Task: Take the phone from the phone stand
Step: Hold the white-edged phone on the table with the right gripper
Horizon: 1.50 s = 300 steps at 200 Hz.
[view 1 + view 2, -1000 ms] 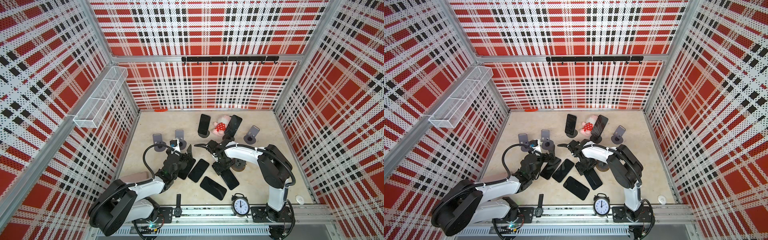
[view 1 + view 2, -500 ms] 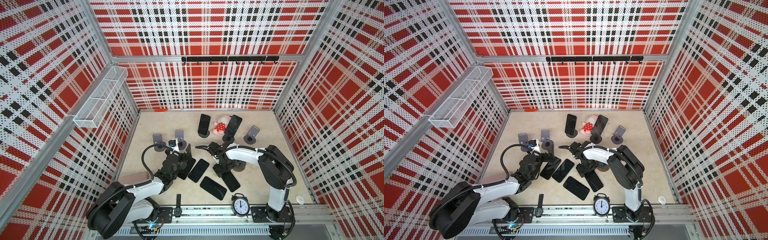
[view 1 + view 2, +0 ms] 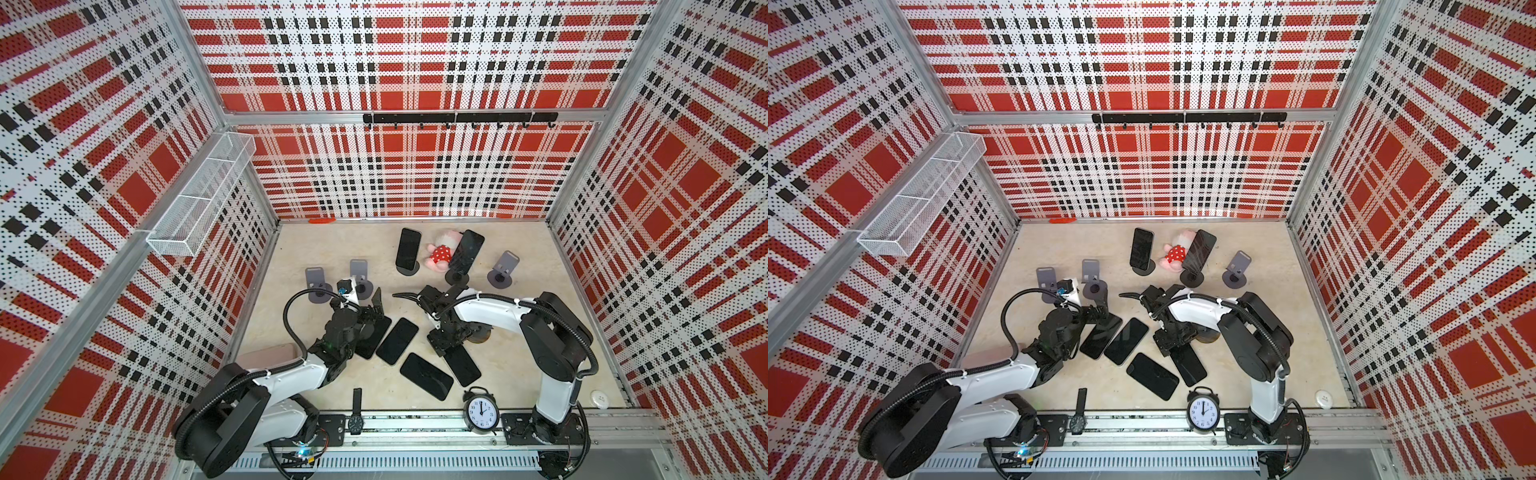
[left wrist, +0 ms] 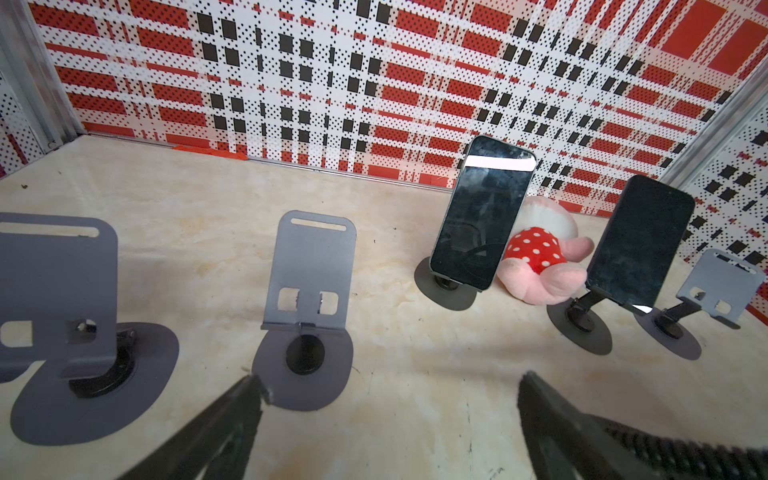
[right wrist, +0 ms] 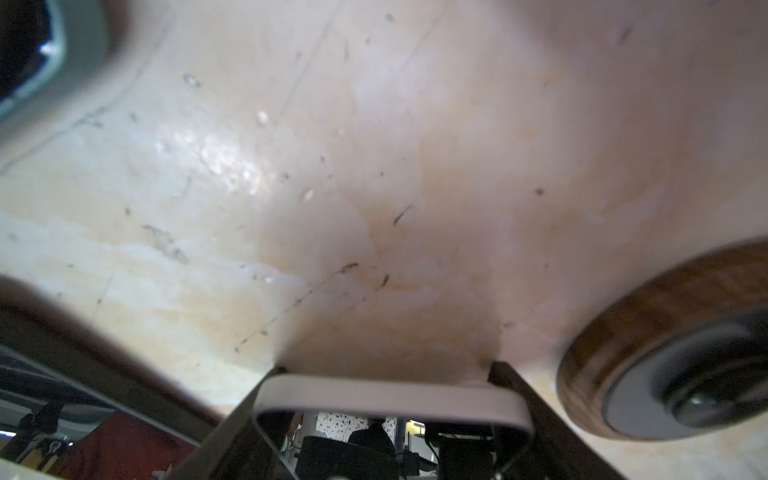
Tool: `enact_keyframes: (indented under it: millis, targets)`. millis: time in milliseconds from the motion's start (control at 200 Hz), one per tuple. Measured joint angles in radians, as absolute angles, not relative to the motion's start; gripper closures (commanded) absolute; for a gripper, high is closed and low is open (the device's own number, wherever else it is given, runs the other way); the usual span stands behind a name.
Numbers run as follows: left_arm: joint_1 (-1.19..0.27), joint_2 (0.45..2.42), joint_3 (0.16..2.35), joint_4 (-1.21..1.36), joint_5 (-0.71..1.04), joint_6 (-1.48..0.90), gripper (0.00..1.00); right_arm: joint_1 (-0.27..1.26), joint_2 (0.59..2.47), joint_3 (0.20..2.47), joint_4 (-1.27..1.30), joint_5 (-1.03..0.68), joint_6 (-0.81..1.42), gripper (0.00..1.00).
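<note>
My right gripper [image 3: 446, 337] [image 5: 388, 368] is shut on the short end of a black phone [image 3: 461, 362] [image 5: 390, 397], held low over the table beside a wood-rimmed phone stand [image 3: 481, 333] [image 5: 665, 353]. Two more phones [image 3: 408, 249] [image 3: 466, 251] lean on stands at the back, visible in the left wrist view too. My left gripper [image 3: 376, 307] [image 4: 390, 378] is open with nothing between its fingers, well above the table and close to an empty grey stand [image 4: 309, 286]. Whether the held phone touches the table is unclear.
Three phones [image 3: 398, 340] [image 3: 426, 376] lie flat mid-table. Empty stands [image 3: 316, 282] [image 3: 505, 270] stand left and right. A pink plush [image 3: 442, 253] lies between the back phones. An alarm clock [image 3: 481, 409] and wristwatch [image 3: 356, 411] sit at the front edge.
My right gripper has shifted slightly toward the front edge with the phone in it. The left arm has barely moved.
</note>
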<state>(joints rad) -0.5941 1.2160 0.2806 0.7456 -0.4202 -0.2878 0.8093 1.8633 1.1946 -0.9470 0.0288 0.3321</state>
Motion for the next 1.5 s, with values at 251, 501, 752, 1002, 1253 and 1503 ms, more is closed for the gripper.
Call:
enact_keyframes:
  millis: [251,501,752,1002,1253,1503]
  targets:
    - [-0.594,1.214,0.281,0.746,-0.420,-0.288,0.02,0.797,1.847,1.173,-0.937,0.026,0.349,0.39]
    - [-0.594,1.205,0.280,0.746,-0.421,-0.288,0.02,0.786,1.841,1.165,-0.934,0.019,0.360,0.36]
    - [-0.594,1.204,0.279,0.746,-0.424,-0.288,0.02,0.784,1.841,1.166,-0.933,0.019,0.361,0.35]
    - [-0.594,1.204,0.279,0.746,-0.424,-0.289,0.02,0.784,1.843,1.168,-0.934,0.019,0.361,0.32]
    - [-0.594,1.204,0.279,0.746,-0.424,-0.292,0.02,0.784,1.855,1.183,-0.949,0.019,0.360,0.31]
    - [-0.594,1.199,0.274,0.745,-0.424,-0.299,0.02,0.784,1.866,1.198,-0.964,0.019,0.360,0.26]
